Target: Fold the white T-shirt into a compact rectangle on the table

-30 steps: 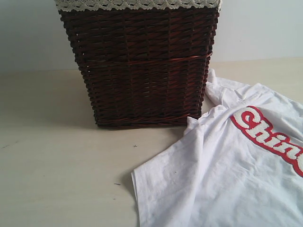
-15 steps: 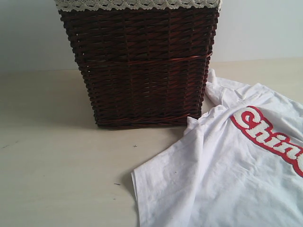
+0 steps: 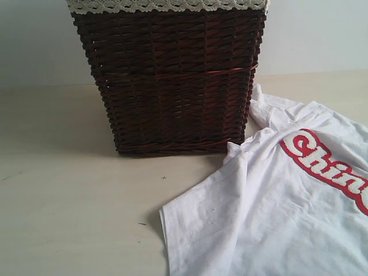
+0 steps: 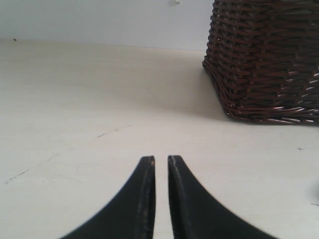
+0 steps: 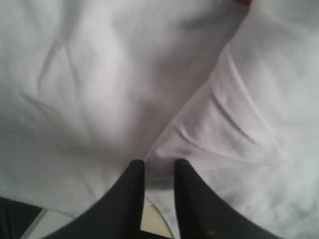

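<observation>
Over on the right side of the worktop (image 3: 69, 201), your white T-shirt (image 3: 276, 213) lies unfolded and rumpled, red lettering (image 3: 325, 167) face up, one bunched edge right against the foot of the basket (image 3: 172, 80). Your right hand (image 5: 159, 163) sits low on the cloth, its black fingers a little apart at a crease; whether any cloth is pinched between them, I cannot tell. Your left hand (image 4: 161, 158) is pressed nearly together, holding nothing, over bare worktop near the basket, with only a bit of the shirt at the right edge of its view. Watch it: lift with the right alone and the shirt will likely drag and skew rather than fold. Catch only the top layer and the crease slips out. Pull toward the basket and the cloth may snag on the wicker.
</observation>
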Controlling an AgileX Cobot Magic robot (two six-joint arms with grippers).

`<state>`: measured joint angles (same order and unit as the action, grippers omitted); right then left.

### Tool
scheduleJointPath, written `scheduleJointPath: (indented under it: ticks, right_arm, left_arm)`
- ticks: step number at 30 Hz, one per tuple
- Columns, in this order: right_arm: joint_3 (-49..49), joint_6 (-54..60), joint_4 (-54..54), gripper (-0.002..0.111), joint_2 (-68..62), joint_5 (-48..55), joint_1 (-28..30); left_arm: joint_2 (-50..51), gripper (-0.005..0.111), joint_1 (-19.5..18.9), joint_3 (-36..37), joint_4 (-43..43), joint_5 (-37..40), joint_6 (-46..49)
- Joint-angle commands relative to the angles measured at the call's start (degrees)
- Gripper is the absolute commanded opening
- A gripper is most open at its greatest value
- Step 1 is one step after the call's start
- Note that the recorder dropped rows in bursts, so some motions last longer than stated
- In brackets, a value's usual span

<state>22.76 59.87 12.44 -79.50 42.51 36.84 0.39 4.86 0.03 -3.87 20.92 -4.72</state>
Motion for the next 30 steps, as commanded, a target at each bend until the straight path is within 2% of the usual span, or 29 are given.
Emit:
scheduleJointPath:
  ticks: [1,4,11,14,23,25,30]
  right_arm:
    - [-0.1,-1.1,-0.4,0.048,0.3,1.1,0.3]
    - [-0.1,-1.6,2.3,0.052,0.3,0.3,0.3]
    - [-2.4,-1.5,5.2,0.05,-0.7,-5.5,0.3]
    - [-2.5,-1.5,4.8,0.042,-1.3,-6.3,0.3]
    - [-2.5,-1.5,4.1,0.003,-1.4,-10.0,0.3]
    - [-2.5,-1.5,4.1,0.0,-1.0,-10.1,0.3]
    - [-2.3,-1.5,3.5,0.0,3.8,-9.5,0.3]
  left_arm:
    - [-0.4,0.012,0.3,0.0,0.1,-0.3,0.1]
    - [-0.4,0.012,0.3,0.0,0.1,-0.3,0.1]
    - [-0.4,0.012,0.3,0.0,0.1,-0.3,0.1]
    - [-0.4,0.012,0.3,0.0,0.1,-0.3,0.1]
    - [-0.4,0.012,0.3,0.0,0.1,-0.3,0.1]
    - [-0.4,0.012,0.3,0.0,0.1,-0.3,0.1]
    - [-0.4,0.012,0.3,0.0,0.1,-0.3,0.1]
